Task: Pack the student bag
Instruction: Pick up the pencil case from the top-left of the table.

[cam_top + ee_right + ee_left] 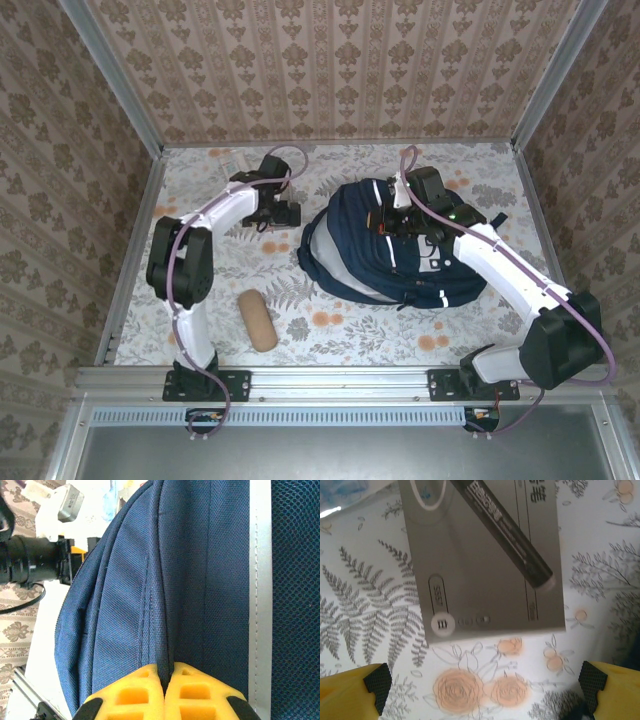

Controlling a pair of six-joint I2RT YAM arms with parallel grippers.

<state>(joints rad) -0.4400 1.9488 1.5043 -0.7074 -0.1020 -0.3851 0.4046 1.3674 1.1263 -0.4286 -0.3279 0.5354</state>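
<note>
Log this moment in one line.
left gripper: open, pointed at grey box with black marker | right gripper: shut on backpack fold

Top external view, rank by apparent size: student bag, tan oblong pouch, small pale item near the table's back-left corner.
1. student bag, largest by far.
2. tan oblong pouch.
3. small pale item, smallest. It lies farther from the camera, which may shrink it a little, but the gap looks clear.
</note>
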